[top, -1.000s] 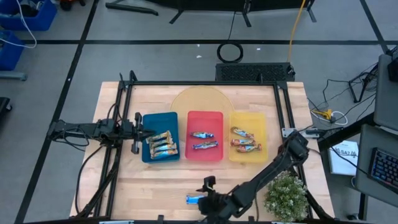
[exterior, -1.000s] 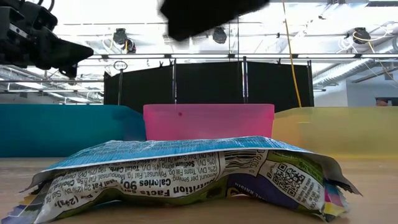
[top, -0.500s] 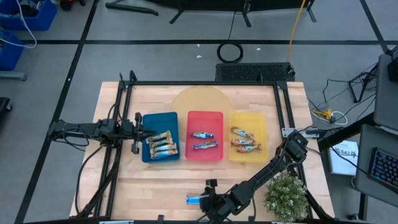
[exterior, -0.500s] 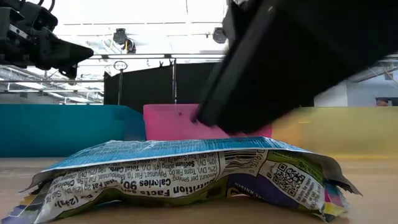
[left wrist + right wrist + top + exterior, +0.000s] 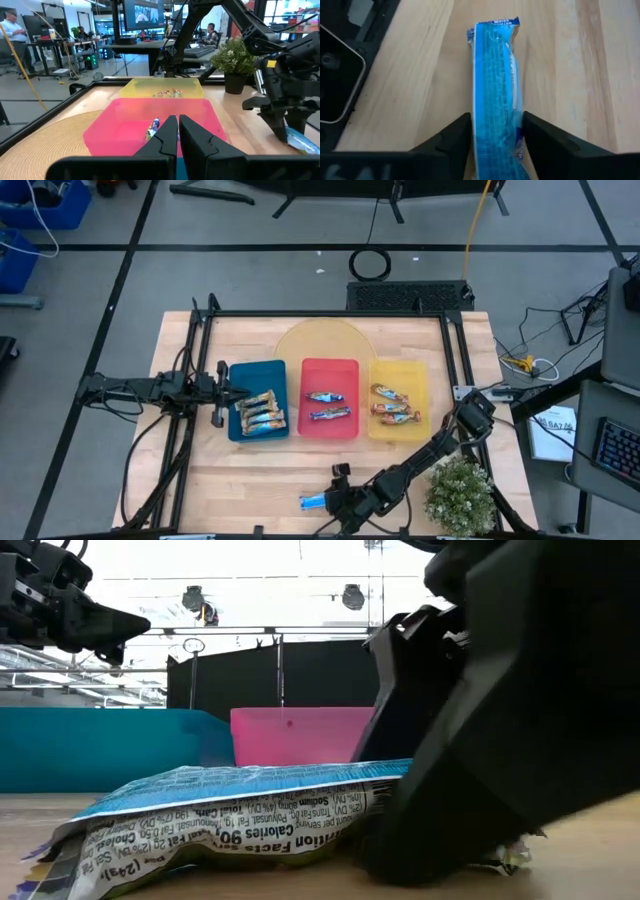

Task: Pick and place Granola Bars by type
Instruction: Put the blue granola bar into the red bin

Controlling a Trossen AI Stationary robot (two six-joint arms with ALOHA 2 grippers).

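A blue-white granola bar [image 5: 312,501] lies flat on the wood near the table's near edge. My right gripper [image 5: 335,502] has come down on it from the right, one finger on either side of the bar [image 5: 496,75]. In the low view the gripper [image 5: 480,740] hides the bar's right end [image 5: 220,810]. Tan-gold bars [image 5: 260,412] lie in the blue tray [image 5: 240,375], blue-white bars [image 5: 327,405] in the red tray [image 5: 330,370], and red-orange bars [image 5: 393,408] in the yellow tray [image 5: 400,370]. My left gripper [image 5: 243,392] waits shut over the blue tray's left edge. My right gripper pinches the bar's two long sides [image 5: 477,125] between its two fingers [image 5: 455,137], at the end nearest the gripper. The fingers slant down from the table's right, in line with the bar's length. The bar lies flat on the table.
A potted plant [image 5: 460,492] stands at the near right corner beside my right arm. A round woven mat [image 5: 320,340] lies behind the trays. A black frame [image 5: 200,330] borders the table.
My right gripper has come down toward the near edge onto the blue-white bar. Its fingers now stand against the bar's sides. The bar is still in about the same place.
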